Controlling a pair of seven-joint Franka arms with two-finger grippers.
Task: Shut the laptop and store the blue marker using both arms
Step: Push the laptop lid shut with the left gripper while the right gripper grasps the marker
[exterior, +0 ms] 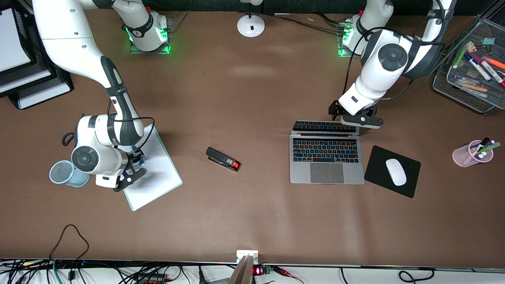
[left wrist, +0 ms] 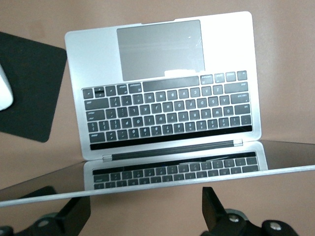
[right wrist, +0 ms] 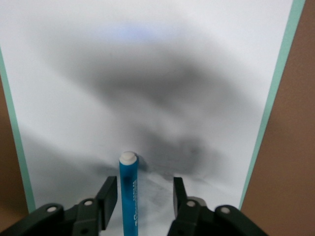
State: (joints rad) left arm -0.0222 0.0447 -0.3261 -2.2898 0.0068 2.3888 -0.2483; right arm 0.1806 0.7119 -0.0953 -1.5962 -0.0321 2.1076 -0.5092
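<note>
The laptop (exterior: 326,159) stands open on the table, its dark screen (exterior: 324,127) tilted up toward the left arm's base. My left gripper (exterior: 347,117) hangs just past the screen's top edge. In the left wrist view that gripper (left wrist: 145,216) is open and the lid's thin edge (left wrist: 157,184) runs across in front of its fingers (left wrist: 214,211). The blue marker (right wrist: 129,196) lies on a white board (exterior: 154,173). My right gripper (right wrist: 142,199) is down over it, open, with one finger (right wrist: 107,196) close beside the marker and the other standing apart.
A black stapler (exterior: 223,159) lies mid-table. Beside the laptop is a black mouse pad (exterior: 410,165) with a white mouse (exterior: 395,172). A pink pen cup (exterior: 472,154) and mesh tray (exterior: 457,92) sit at the left arm's end, a blue mesh cup (exterior: 65,173) beside the board.
</note>
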